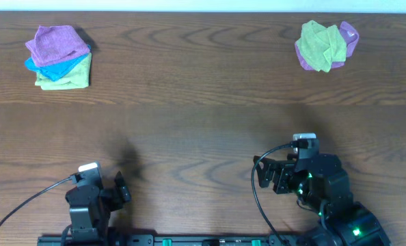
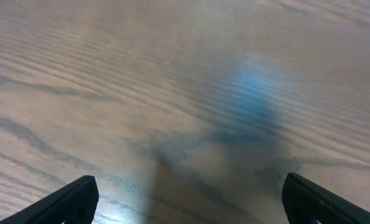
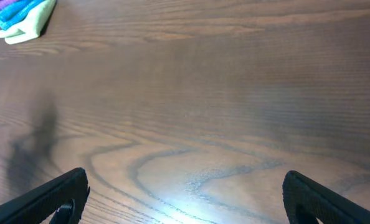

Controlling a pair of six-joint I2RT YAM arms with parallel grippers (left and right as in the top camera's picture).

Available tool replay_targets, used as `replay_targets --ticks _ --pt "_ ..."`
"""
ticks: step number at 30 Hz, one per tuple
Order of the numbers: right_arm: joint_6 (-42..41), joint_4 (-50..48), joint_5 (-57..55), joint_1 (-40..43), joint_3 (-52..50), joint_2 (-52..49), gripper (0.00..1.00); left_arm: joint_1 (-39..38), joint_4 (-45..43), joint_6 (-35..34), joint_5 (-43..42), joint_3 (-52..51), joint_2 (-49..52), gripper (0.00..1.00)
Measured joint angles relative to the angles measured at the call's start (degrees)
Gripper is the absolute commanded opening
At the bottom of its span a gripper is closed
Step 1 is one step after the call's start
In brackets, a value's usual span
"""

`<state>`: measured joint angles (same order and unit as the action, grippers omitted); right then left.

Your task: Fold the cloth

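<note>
A purple cloth (image 1: 55, 42) lies folded on top of a stack at the far left, over a blue cloth (image 1: 52, 68) and a yellow-green cloth (image 1: 72, 76). A second purple cloth (image 1: 350, 35) lies crumpled at the far right, mostly covered by a crumpled yellow-green cloth (image 1: 320, 44). My left gripper (image 1: 124, 186) is open and empty near the front edge; its wrist view shows the open fingers (image 2: 188, 202) over bare wood. My right gripper (image 1: 264, 174) is open and empty at the front right, its fingers (image 3: 185, 199) wide apart over wood.
The wooden table (image 1: 203, 116) spans the whole view. The corner of the left stack (image 3: 23, 15) shows at the top left of the right wrist view. Cables trail from both arms at the front edge.
</note>
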<state>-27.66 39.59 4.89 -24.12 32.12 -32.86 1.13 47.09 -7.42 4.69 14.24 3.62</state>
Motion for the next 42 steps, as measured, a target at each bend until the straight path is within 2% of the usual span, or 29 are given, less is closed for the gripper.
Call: replay_targets --ticks 17,28,42 --pt "0.0 0.0 0.0 0.0 0.0 0.0 0.99 -1.2 0.0 2.2 -0.3 -0.3 -2.9 0.95" --pt "0.0 0.0 0.0 0.0 0.0 0.0 0.99 -1.2 0.0 7.3 -2.6 -0.3 -2.9 0.95" --pt "0.0 0.0 0.0 0.0 0.0 0.0 0.99 -1.2 0.0 7.7 -2.8 -0.3 -2.9 0.95"
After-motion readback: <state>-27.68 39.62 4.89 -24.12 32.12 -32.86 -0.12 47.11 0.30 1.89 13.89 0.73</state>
